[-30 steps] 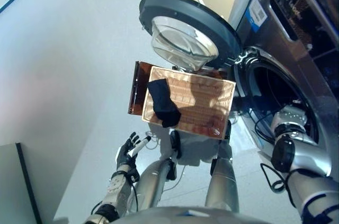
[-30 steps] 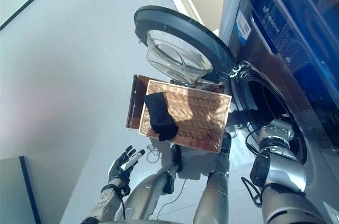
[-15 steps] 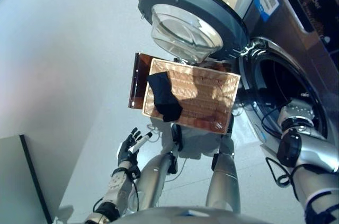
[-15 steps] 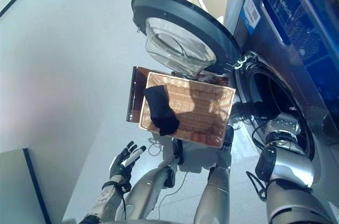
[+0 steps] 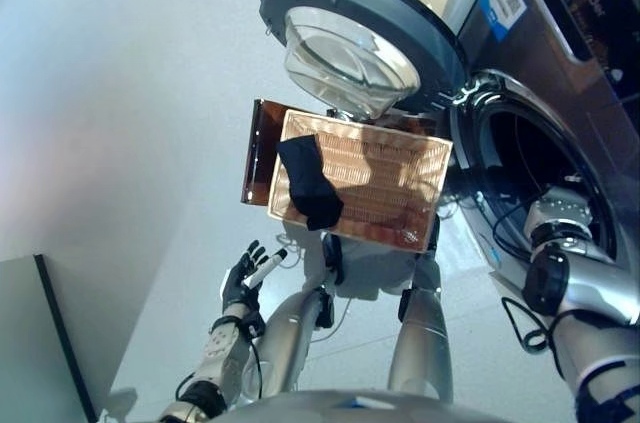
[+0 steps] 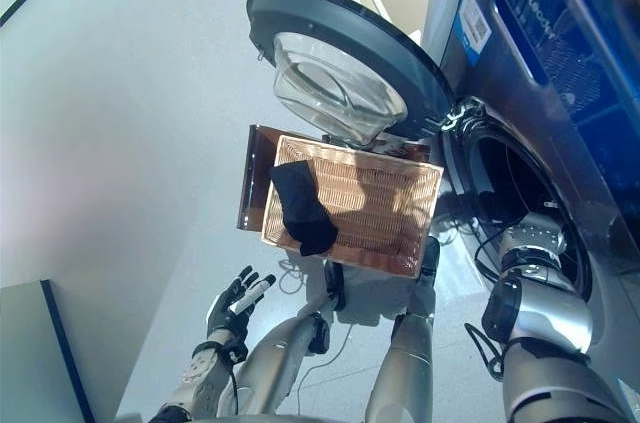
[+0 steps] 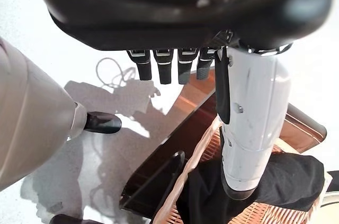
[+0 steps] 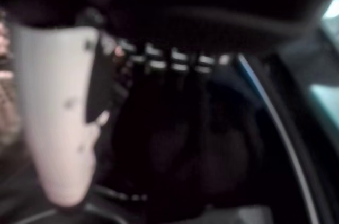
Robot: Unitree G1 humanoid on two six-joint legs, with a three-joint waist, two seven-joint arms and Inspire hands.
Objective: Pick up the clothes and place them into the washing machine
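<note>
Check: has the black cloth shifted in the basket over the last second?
No. The black cloth lies at the same left end of the basket; the whole picture shifted, so only the camera moved.

black garment (image 5: pixel 308 186), draped over basket (image 5: pixel 400 193) corner

A laundry room: front-loading washing machine (image 5: pixel 560 93), wicker basket (image 5: pixel 385 188), pale tiled floor (image 5: pixel 120 123).

Raised above the pale floor (image 5: pixel 120 123) is my wicker basket (image 5: pixel 385 188), sitting beside the washing machine (image 5: pixel 560 93).
</note>
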